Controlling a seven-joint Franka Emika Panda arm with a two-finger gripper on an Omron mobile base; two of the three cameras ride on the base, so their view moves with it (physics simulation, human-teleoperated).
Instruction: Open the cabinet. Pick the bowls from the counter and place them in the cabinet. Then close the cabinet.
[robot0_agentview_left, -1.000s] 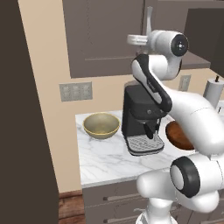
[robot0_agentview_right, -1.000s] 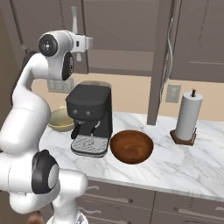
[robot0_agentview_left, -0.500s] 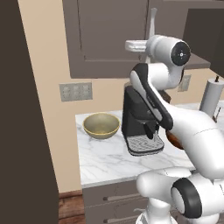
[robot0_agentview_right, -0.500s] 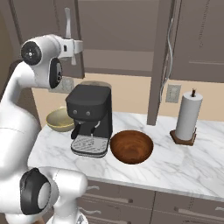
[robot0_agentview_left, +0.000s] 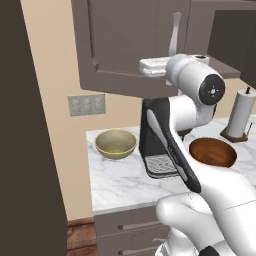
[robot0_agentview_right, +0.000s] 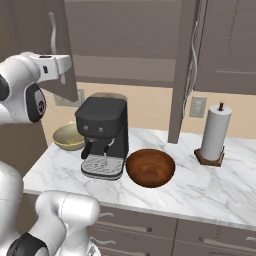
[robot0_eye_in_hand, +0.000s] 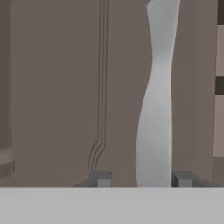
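Observation:
The cabinet (robot0_agentview_right: 125, 35) hangs above the counter (robot0_agentview_right: 210, 195) with both doors swung out and its shelf showing. My gripper (robot0_eye_in_hand: 141, 179) is open at the left door's silver handle (robot0_eye_in_hand: 157, 109), fingertips (robot0_eye_in_hand: 100, 179) on either side with a gap on the left. From the base, the gripper (robot0_agentview_left: 143, 66) sits at the lower part of that door (robot0_agentview_left: 125, 40). On the counter, the olive-yellow bowl (robot0_agentview_left: 116, 143) rests left of a coffee machine and the brown wooden bowl (robot0_agentview_left: 212, 152) right of it.
A black coffee machine (robot0_agentview_right: 102, 135) stands between the two bowls. A paper towel roll (robot0_agentview_right: 215, 132) stands at the right back. The right door (robot0_agentview_right: 181, 70) juts out over the counter. A dark tall panel (robot0_agentview_left: 27, 150) borders the left side.
The left door has swung further open to the left with my hand following it and dropping lower. The jaws are open around the handle.

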